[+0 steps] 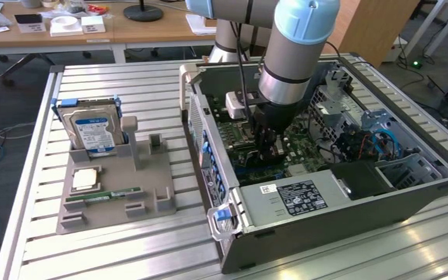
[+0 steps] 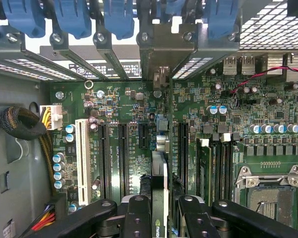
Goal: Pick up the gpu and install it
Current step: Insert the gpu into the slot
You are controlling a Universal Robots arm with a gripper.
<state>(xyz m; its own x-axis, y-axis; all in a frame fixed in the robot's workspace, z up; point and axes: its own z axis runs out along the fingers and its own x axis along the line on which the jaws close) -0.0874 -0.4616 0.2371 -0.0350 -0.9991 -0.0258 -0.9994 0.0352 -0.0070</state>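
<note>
Inside the open computer case (image 1: 340,204), the gripper (image 2: 160,218) is pinching the thin, stiff, fragile gpu (image 2: 159,198) edge-on between its fingers (image 2: 138,218), over the motherboard (image 2: 139,114).

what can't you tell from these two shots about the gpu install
- Exterior view: the gripper and card sit deep in the case, behind the arm; the grip is hidden.
- Wrist view: the gpu is edge-on between the fingers; whether it has entered a slot is unclear.
</note>
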